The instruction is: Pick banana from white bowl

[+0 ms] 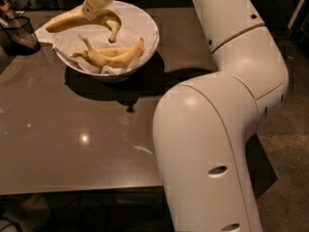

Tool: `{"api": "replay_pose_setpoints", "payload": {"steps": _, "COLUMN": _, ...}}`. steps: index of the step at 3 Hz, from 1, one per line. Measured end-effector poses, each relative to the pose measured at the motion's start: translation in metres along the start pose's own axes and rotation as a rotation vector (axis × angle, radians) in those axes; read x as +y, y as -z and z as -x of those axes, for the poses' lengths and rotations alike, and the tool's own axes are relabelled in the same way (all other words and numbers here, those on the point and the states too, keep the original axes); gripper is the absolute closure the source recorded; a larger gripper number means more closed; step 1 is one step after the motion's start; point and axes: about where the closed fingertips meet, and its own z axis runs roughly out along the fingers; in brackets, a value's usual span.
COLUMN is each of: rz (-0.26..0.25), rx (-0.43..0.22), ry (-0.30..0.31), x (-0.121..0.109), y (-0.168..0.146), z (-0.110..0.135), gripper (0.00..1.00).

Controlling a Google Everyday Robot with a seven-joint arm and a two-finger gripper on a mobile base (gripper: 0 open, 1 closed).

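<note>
The white bowl (147, 37), lined with crinkled white paper, stands at the back left of the dark table (72, 129). Two bananas (113, 56) lie in it. My gripper (94, 8) hangs above the bowl's left side and is shut on a third banana (67, 19). That banana is lifted clear of the bowl, lying roughly level with one end past the bowl's left rim and its other end curling down at the right.
A dark mesh basket (17, 33) stands at the table's left back edge, close to the bowl. My large white arm (217, 129) fills the right half of the view, over the table's right edge.
</note>
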Motion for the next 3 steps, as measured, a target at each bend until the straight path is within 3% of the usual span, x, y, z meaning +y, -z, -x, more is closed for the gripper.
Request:
{"api": "replay_pose_setpoints", "payload": {"steps": 1, "rz": 0.001, "rx": 0.0, "ry": 0.002, "x": 0.001, "y": 0.0, "z": 0.0, "gripper": 1.0}}
{"api": "replay_pose_setpoints", "payload": {"steps": 2, "rz": 0.006, "rx": -0.043, "ry": 0.018, "x": 0.004, "y": 0.0, "z": 0.01, "gripper": 1.0}}
{"api": "replay_pose_setpoints", "payload": {"steps": 3, "rz": 0.036, "rx": -0.076, "ry": 0.029, "x": 0.02, "y": -0.001, "z": 0.017, "gripper": 1.0}}
